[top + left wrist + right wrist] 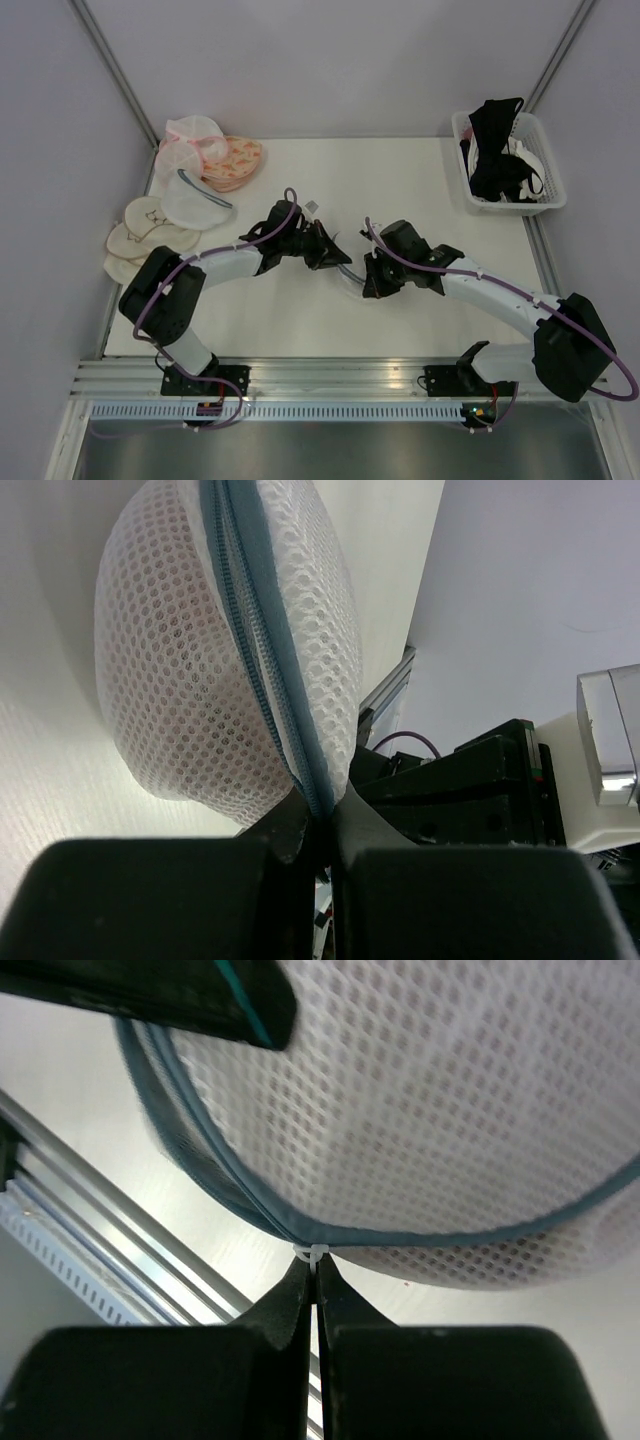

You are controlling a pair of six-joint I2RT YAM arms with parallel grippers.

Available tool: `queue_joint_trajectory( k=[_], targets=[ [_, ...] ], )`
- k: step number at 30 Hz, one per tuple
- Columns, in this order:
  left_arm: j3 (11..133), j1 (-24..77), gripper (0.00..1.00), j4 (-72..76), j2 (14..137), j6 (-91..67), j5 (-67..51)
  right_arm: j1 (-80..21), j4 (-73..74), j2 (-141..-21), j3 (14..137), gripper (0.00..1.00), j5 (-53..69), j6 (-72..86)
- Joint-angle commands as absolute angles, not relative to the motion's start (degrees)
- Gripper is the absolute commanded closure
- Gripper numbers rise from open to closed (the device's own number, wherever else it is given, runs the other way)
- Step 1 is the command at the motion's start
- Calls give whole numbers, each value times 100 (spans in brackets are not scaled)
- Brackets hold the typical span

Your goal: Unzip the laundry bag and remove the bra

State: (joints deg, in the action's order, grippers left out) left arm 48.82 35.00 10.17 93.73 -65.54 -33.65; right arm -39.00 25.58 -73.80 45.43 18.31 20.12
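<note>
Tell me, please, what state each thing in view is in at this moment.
laundry bag, partly unzipped, pinched at its rim by both grippers.
bra, inside the bag, a faint pink through the mesh.
left gripper, shut on the laundry bag's zipper rim.
right gripper, shut on the laundry bag's rim at a white tab.
basket, upright, holding black bras.

Rear overhead view, both wrist views close on laundry bag (pixel 190 650)
</note>
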Motion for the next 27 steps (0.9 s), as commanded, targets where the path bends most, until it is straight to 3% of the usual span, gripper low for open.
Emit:
queue_joint_trajectory(
  k=[1,11,19,20,24,27],
  targets=[
    [5054,3279,98,941,9483,-6118,-3559,-3938,3356,-7321,4702,99,1030,1968],
    [5580,3208,98,827,10019,-5337,-4561,-3797,3384,-8024,5053,100,-790,2021],
    [7203,2839,94,-456,10888,-4184,-5229,-3762,2945,-7849,5265,100,-582,1978],
    [7381,2787,75,-527,11098,-4036,-5264,-3762,2875,-7727,5230,100,-467,1960],
    [7927,2725,17,-931,11277,-3867,-5081,-3753,2830,-7567,5203,100,165,1960],
    [7604,2716,11,-975,10874,-3946,-4196,-3762,2734,-7515,5124,100,588,1969]
  ],
)
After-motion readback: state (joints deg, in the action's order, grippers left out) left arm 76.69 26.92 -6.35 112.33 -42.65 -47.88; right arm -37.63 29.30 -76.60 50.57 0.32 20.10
